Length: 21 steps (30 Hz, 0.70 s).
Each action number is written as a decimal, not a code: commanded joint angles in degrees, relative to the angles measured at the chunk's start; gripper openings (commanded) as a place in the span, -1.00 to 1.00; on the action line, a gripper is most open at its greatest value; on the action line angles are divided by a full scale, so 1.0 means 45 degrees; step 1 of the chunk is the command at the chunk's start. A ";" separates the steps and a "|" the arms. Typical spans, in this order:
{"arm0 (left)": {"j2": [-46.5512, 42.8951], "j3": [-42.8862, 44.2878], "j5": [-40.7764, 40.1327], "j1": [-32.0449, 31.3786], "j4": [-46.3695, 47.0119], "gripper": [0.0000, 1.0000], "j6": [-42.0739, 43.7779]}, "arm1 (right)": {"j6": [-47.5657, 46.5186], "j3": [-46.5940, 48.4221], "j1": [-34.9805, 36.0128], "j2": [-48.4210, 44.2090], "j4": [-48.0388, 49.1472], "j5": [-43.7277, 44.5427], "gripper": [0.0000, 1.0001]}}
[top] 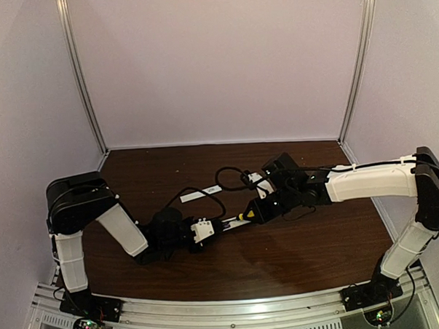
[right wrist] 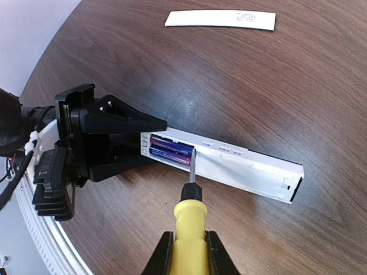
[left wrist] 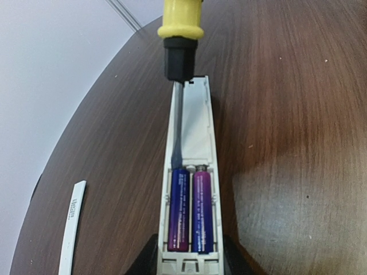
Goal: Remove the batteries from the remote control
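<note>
The white remote control (left wrist: 195, 120) lies on the table with its compartment open, and my left gripper (left wrist: 190, 264) is shut on its near end. Two purple-blue batteries (left wrist: 190, 209) sit side by side in the compartment. My right gripper (right wrist: 190, 255) is shut on the yellow handle of a screwdriver (right wrist: 189, 220). The blade tip (right wrist: 193, 156) rests at the batteries' (right wrist: 171, 151) inner end, against the left one in the left wrist view. From above, both grippers (top: 197, 232) (top: 256, 212) meet at mid-table over the remote control (top: 226, 223).
A thin white cover strip (top: 201, 194) lies flat on the table behind the left gripper; it also shows in the wrist views (left wrist: 71, 226) (right wrist: 221, 20). Black cables (top: 231, 180) loop near the right wrist. Walls enclose the brown table (top: 304, 263) on three sides.
</note>
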 commanded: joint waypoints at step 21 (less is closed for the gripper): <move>0.0107 0.0256 0.0236 -0.0324 0.1102 -1.00 0.0297 | -0.0292 -0.0172 0.0109 0.0292 0.0804 -0.3101 -1.00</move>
